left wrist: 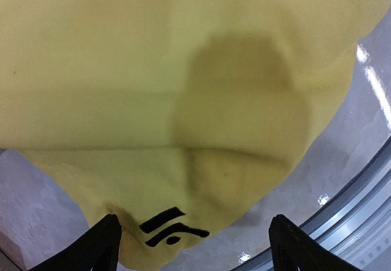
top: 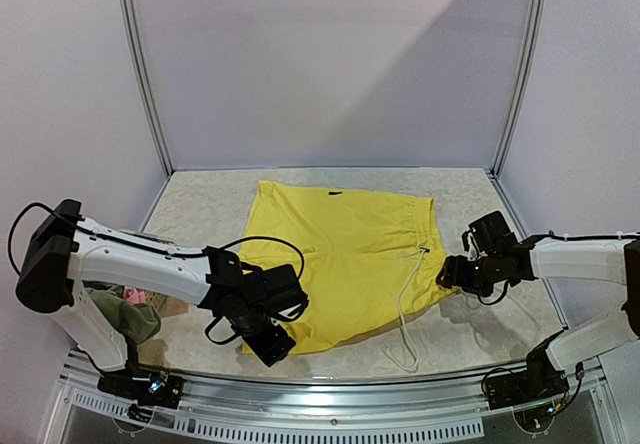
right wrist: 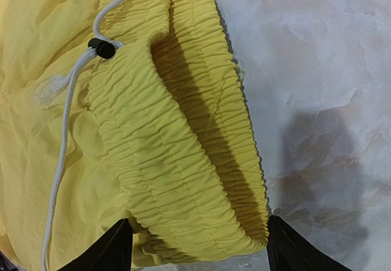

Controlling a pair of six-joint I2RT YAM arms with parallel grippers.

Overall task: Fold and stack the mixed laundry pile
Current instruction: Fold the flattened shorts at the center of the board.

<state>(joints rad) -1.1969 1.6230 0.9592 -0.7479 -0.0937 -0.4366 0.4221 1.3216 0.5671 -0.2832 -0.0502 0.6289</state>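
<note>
Yellow shorts (top: 350, 254): near corner hidden under left arm (top: 150, 262).

The pale marbled table (top: 200, 209) carries yellow drawstring shorts (top: 340, 254), spread flat.

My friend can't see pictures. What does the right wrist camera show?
The crinkly elastic waistband of the yellow shorts fills the middle, lying on a pale marbled table. A white drawstring with a black toggle runs down the left. The right gripper has dark fingertips wide apart at the bottom edge.
</note>
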